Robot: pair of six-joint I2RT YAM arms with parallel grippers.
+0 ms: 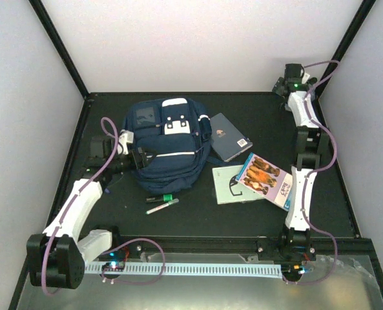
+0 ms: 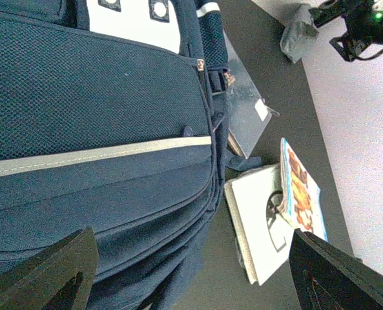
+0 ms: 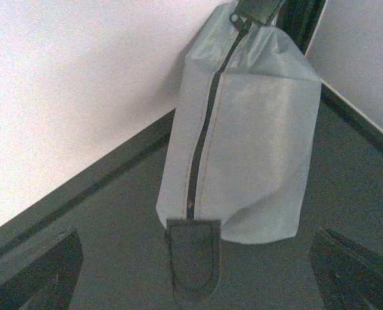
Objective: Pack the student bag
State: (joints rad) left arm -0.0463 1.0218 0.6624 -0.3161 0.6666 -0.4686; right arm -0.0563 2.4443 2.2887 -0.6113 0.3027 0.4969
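The student bag (image 1: pixel 166 142), navy with thin white stripes and a white buckle patch, lies flat on the black table, front up. In the left wrist view it fills the left side (image 2: pixel 94 129). My left gripper (image 1: pixel 138 158) hovers over the bag's left side, open and empty (image 2: pixel 191 278). My right gripper (image 1: pixel 285 84) is at the far right corner, open and empty (image 3: pixel 194 278), facing a small grey zipped pouch (image 3: pixel 243 135) that leans in the corner. The pouch's dark tab lies between the jaws' lines, untouched.
Right of the bag lie a grey-blue notebook (image 1: pixel 228 137), a white book (image 1: pixel 230 186) and a colourful book (image 1: pixel 265 179) partly on top of it. A green-capped marker (image 1: pixel 160 198) and a white pen (image 1: pixel 161 207) lie in front of the bag. Walls enclose the table.
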